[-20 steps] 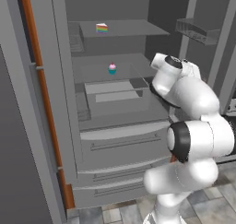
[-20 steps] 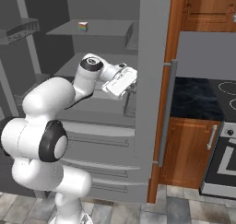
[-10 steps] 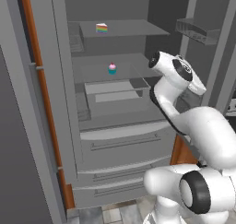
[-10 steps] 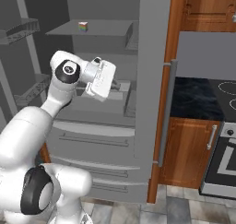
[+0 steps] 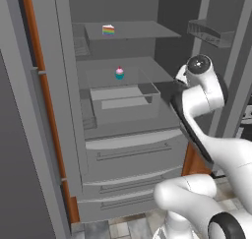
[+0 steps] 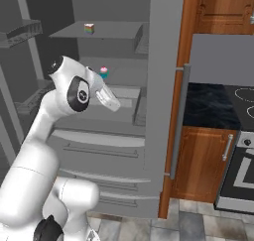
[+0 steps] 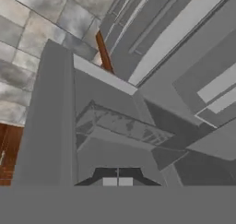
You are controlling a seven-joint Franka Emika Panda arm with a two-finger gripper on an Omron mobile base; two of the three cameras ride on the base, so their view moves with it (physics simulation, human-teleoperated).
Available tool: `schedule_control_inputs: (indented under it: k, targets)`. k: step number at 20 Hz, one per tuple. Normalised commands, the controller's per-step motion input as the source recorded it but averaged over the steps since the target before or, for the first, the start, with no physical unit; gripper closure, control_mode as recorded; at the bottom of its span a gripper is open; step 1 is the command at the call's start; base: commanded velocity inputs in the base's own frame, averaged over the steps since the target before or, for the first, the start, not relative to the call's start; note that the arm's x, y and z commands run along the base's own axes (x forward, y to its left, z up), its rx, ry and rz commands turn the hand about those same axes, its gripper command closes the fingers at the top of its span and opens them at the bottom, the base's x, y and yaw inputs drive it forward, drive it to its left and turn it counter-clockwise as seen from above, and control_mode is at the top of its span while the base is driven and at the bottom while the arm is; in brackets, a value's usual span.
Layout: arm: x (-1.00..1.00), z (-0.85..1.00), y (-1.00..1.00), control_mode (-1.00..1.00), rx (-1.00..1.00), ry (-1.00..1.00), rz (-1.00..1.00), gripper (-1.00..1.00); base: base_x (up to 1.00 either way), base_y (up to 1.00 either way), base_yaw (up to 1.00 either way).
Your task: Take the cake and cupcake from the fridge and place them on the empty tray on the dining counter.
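Cake, a small wedge with white frosting and rainbow-striped sides, sits near the front edge of the upper shelf inside the open fridge. Below it the cupcake, pink-frosted in a teal wrapper, stands towards the middle of the next shelf down, above a grey drawer. The white arm is folded up in front of the fridge's right side, elbow low, wrist turned downward. The gripper has its fingertips pressed together with nothing between them, and looks along a door bin towards the tiled floor. Both sweets lie well apart from the hand, up and to its left.
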Motion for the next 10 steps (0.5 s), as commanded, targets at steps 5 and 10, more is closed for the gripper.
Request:
schedule_control_inputs:
  k: [5, 10]
  targets:
    - [-0.04, -0.09, 0.91, -1.00, -0.03, 0.35, 0.72, 1.00, 0.00, 0.00, 0.00]
    - [-0.02, -0.21, 0.77, -1.00, -0.05, 0.33, 0.53, 1.00, 0.00, 0.00, 0.00]
